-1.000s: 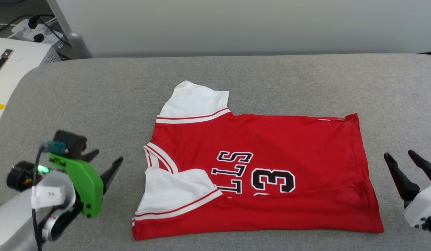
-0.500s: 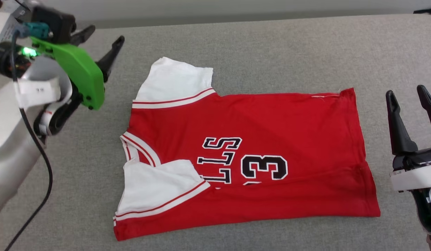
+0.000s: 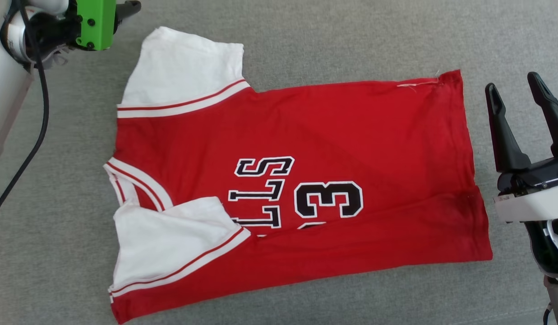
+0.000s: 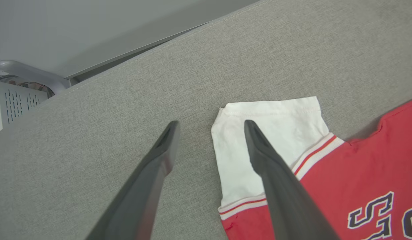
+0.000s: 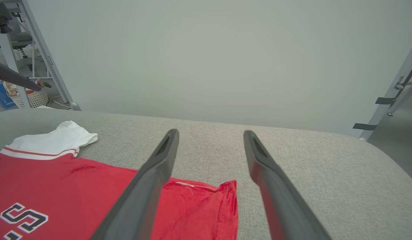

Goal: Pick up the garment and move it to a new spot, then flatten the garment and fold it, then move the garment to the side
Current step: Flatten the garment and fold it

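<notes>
One garment (image 3: 351, 135) lies flat on the grey surface (image 3: 351, 36), its two white sleeves (image 3: 166, 239) at the left. Two claws, both spread and empty: left claw (image 4: 211, 122) by the far sleeve (image 3: 184, 67), right claw (image 3: 511, 80) just right of the hem (image 3: 466, 158)

The red jersey T-shirt (image 3: 351, 122), with white short sleeves and red-white striped trim, lies flat and front up on the grey woven surface (image 3: 351, 36). Its neck is toward the left edge and its hem toward the right. The far sleeve (image 3: 184, 67) spreads toward the far edge. The near side is folded up over the front, and the near sleeve (image 3: 170, 239) covers part of the black white-outlined lettering (image 3: 260, 192).
</notes>
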